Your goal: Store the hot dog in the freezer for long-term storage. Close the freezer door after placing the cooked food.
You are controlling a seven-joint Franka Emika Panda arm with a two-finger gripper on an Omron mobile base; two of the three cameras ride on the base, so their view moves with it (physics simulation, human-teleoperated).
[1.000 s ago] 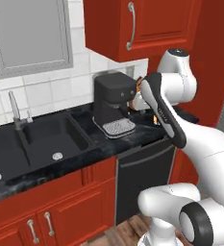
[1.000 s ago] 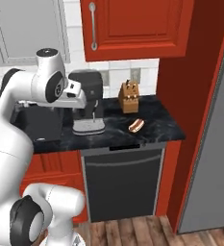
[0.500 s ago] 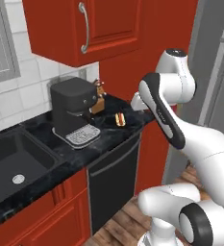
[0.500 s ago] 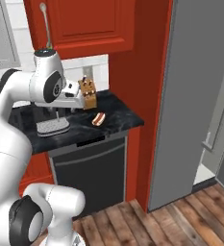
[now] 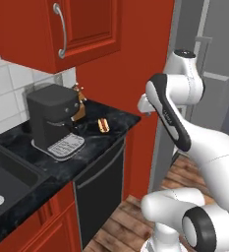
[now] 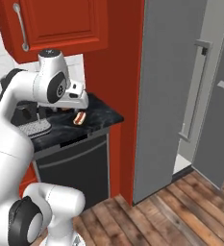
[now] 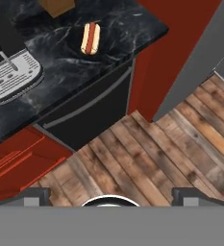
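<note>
On the black counter the hot dog lies well apart from the empty, wide-spread gripper, so a hasty reach may knock it off.

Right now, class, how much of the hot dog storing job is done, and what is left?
Nothing is stored yet. The hot dog lies on the black counter beside the coffee machine. The claw hangs open above the wood floor, holding nothing. The freezer door looks ajar. Left: pick up, put inside, close the door.
</note>
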